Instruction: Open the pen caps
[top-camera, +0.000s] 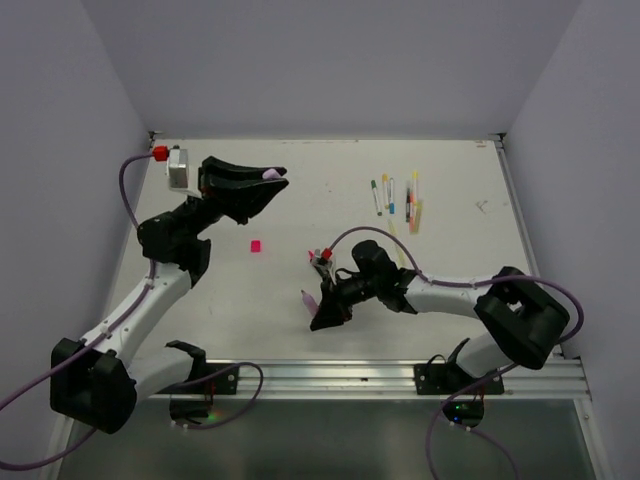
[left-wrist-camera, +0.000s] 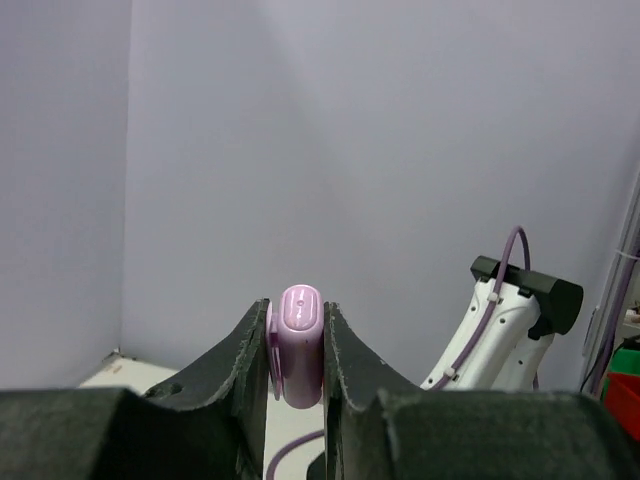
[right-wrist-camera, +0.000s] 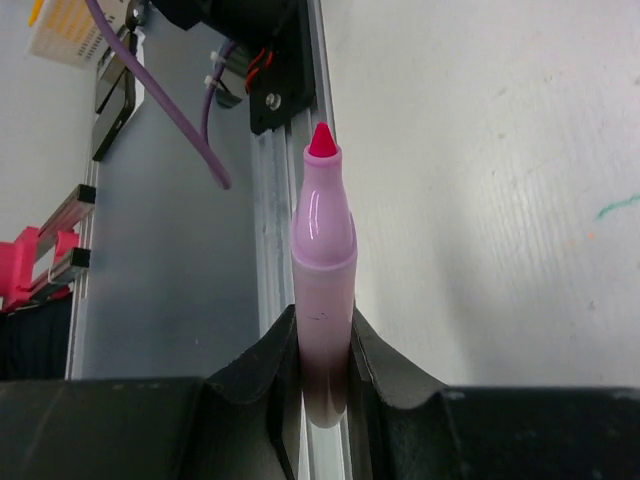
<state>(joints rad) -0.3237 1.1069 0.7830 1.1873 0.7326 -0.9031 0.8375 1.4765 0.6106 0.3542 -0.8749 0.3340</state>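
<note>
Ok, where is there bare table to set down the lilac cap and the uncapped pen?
Bare: the far-centre stretch between the left gripper and the row of pens, and the near-left patch between the left arm and the pink cap. Crowded: the pens' strip at far right, and mid-table under the right gripper.

Lilac cap (left-wrist-camera: 300, 345), lilac pen (right-wrist-camera: 323, 290) with pink tip, white table (top-camera: 300, 190).
</note>
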